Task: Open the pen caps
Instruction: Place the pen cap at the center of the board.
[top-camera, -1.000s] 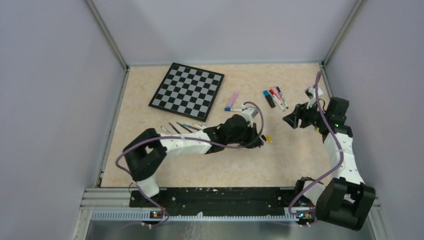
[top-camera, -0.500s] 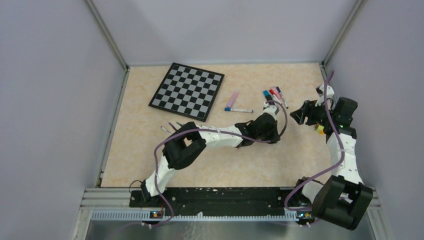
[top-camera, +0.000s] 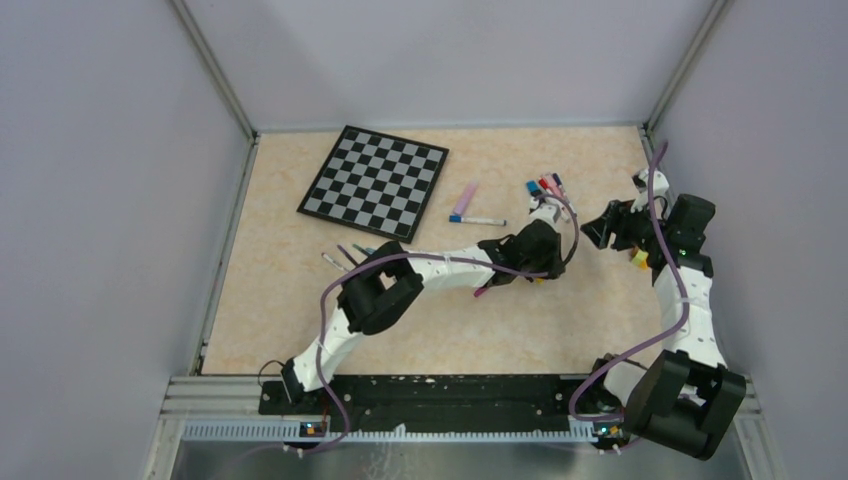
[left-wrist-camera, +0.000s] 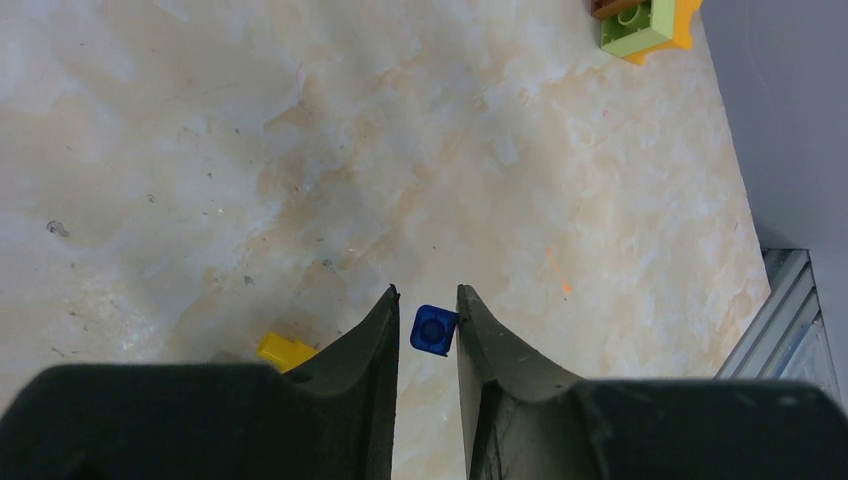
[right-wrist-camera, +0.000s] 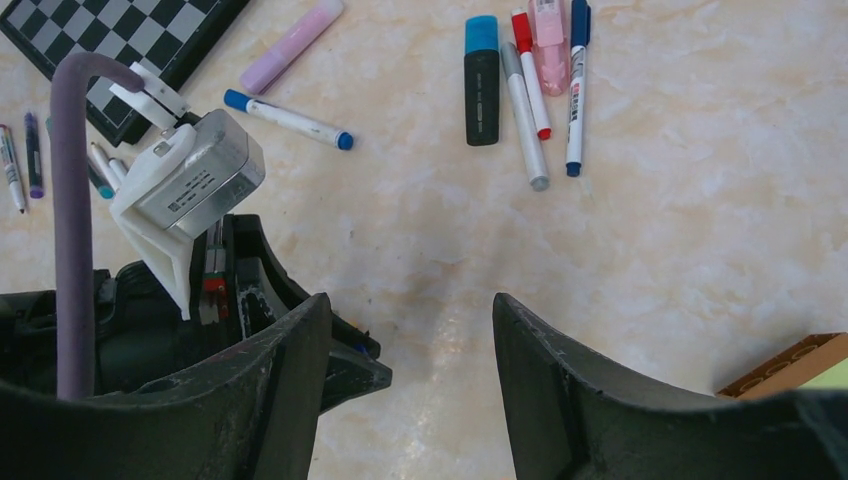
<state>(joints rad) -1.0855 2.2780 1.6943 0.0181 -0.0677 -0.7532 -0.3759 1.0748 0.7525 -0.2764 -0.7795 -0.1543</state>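
Left wrist view looks down on the bench (left-wrist-camera: 300, 150), a smooth stone-like surface in cream and beige with small dark specks. The left pincer (left-wrist-camera: 427, 293) has two black, curved, matte fingers that stand a little apart. Between their tips a blue cap (left-wrist-camera: 433, 330) lies on the bench. It is small and square in outline with a round hollow, seen from its end. It is against the right finger, and a thin gap shows on its other side, so the pincer is not clamping it. A yellow cap (left-wrist-camera: 285, 350), also of plastic, lies just beside the left finger. Near the far corner stands a green and orange building block (left-wrist-camera: 645, 22) with round studs.

Right wrist view shows the right pincer (right-wrist-camera: 410, 300) wide open with nothing between its fingers. Beyond it five capped pens (right-wrist-camera: 525, 80) lie side by side: a thick black marker with a light blue cap, a slim one with a grey cap, a white one with a red cap, a short pink one and a white one with a dark blue cap. A white pen with blue ends (right-wrist-camera: 285, 118) lies alone, near a lilac highlighter (right-wrist-camera: 295, 45). The chessboard (right-wrist-camera: 100, 40) is flat and glossy, and some thin pens (right-wrist-camera: 12, 168) lie beside its near edge.
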